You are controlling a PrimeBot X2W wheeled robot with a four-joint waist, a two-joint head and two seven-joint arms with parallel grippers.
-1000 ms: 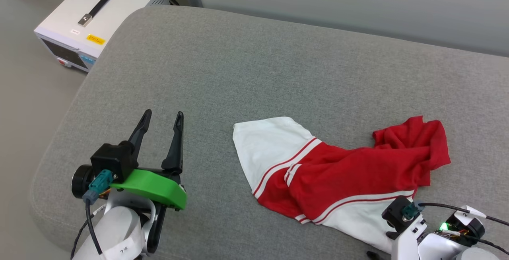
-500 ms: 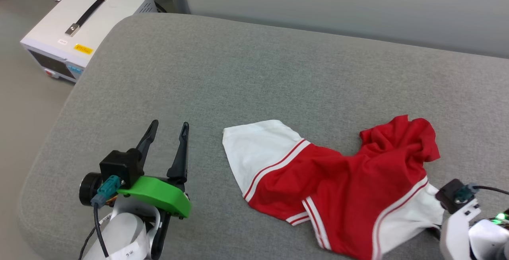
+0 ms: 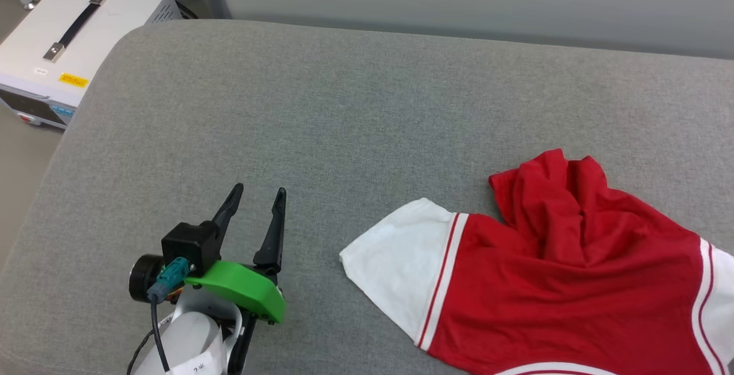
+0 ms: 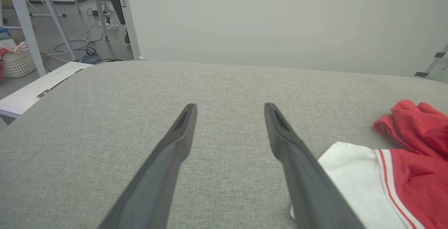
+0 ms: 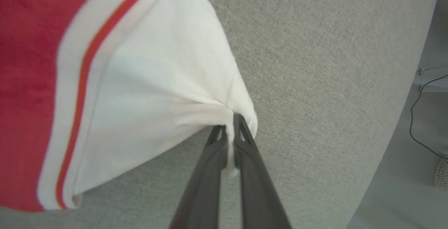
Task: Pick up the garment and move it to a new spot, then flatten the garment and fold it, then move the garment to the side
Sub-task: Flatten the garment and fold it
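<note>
Garment (image 3: 562, 289) pulled rightward; right gripper (image 5: 229, 132) pinches white sleeve (image 5: 164, 82)

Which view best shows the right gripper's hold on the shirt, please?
The right wrist view: up close, the right gripper is shut on the shirt at its white sleeve edge. The head view shows most of the shirt; the left wrist view, one sleeve.

I'm seeing the garment (image 3: 565, 289) running off the head view's right and bottom edges, cutting its right sleeve and lower body. In the left wrist view, the left gripper (image 4: 230, 105) is covering the near sleeve's corner with its right finger. Ahead of the right gripper (image 5: 228, 124), the red cloth is blurring and running past the top and left edges. The box (image 3: 126, 14) is showing a yellow label too small to read.
</note>
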